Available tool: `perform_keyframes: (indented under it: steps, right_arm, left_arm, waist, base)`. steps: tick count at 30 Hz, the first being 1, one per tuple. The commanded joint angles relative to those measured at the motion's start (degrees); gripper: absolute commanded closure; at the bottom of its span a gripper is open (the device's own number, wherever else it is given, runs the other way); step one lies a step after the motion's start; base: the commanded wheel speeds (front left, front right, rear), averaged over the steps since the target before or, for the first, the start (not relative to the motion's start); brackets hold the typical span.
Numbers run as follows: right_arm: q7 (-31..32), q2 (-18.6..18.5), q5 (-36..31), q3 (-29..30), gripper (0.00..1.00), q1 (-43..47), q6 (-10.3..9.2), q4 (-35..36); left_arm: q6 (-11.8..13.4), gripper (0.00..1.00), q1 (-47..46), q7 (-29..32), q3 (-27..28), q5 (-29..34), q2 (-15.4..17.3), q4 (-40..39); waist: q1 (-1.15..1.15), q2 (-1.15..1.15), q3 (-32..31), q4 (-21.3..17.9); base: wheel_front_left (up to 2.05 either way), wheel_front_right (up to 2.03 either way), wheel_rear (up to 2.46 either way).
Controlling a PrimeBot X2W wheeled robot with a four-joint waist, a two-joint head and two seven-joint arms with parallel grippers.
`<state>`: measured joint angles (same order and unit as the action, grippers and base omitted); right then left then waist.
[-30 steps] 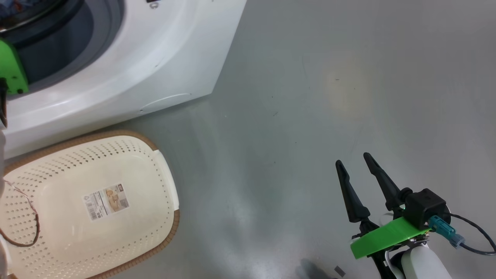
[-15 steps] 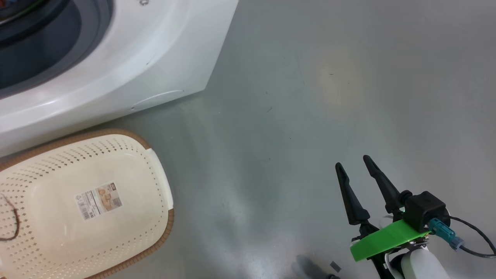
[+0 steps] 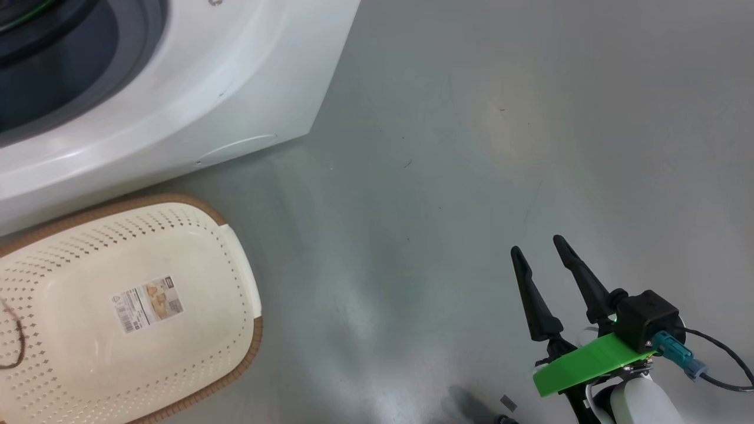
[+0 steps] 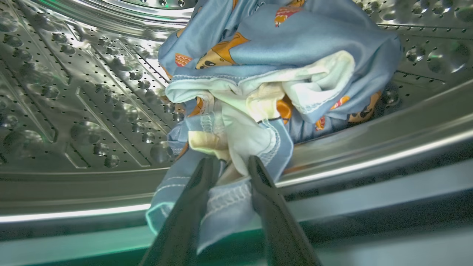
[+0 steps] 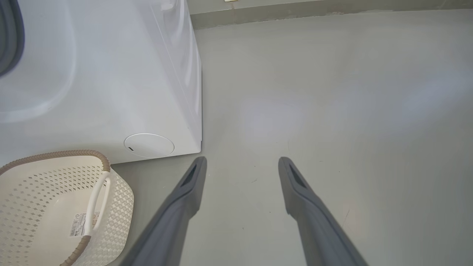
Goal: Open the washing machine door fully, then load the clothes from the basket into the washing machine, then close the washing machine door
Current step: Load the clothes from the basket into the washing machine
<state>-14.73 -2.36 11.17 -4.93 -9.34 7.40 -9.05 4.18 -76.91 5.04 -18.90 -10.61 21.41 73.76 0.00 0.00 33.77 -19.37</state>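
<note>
We have our left gripper (image 4: 231,164) reaching into the perforated steel drum (image 4: 92,92), its two fingers drawn close on a hemmed fold of the clothes (image 4: 281,55). The blue printed bundle lies heaped on the drum wall just past the lip, so we judge this pinch is meant to pull it out of the drum, toward the basket. The basket (image 3: 194,247) sits on the floor (image 3: 442,147) just beside the washing machine (image 3: 194,100), which keeps the carry short. Our right gripper (image 3: 537,244) hangs spread over bare floor, out of the way.
</note>
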Motion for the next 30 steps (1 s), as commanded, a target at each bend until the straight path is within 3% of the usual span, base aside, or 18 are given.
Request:
perform_keyframes:
  steps: [1, 2, 3, 7, 30]
  right_arm:
    - [-0.27, -0.52, 0.50, -1.25, 0.00, 1.27, 0.09, 1.27]
    - [-0.27, -0.52, 0.54, -1.23, 0.00, 1.26, 0.09, 1.27]
    - [-0.27, -0.52, 0.59, -1.20, 0.00, 1.26, 0.09, 1.26]
    - [-0.27, -0.52, 0.74, -1.26, 0.00, 1.22, 0.09, 1.21]
    - [-0.27, -0.52, 2.19, -3.08, 0.00, 1.70, 0.09, 1.36]
  left_arm:
    - [-0.34, 0.62, -1.23, 0.22, 0.21, -0.21, 2.13, -0.89]
    - [-0.48, 0.71, -1.28, 0.32, 0.13, -0.28, 2.10, -0.85]
    - [-0.60, 0.88, -1.33, 0.41, 0.04, -0.35, 2.10, -0.82]
    - [-1.06, 1.00, -1.51, 0.39, -0.31, -0.59, 2.19, -0.70]
    - [0.20, 1.00, -5.14, -6.54, -1.02, -2.15, 3.58, -1.06]
  waist:
    - [0.00, 0.00, 0.04, 0.03]
    - [0.00, 0.00, 0.08, 0.04]
    - [0.00, 0.00, 0.10, 0.06]
    - [0.00, 0.00, 0.08, 0.09]
    - [0.00, 0.00, 1.20, -2.83]
  base:
    - [0.00, 0.00, 0.00]
    - [0.00, 0.00, 0.00]
    - [0.00, 0.00, 0.00]
    - [0.00, 0.00, 0.00]
    - [0.00, 0.00, 0.00]
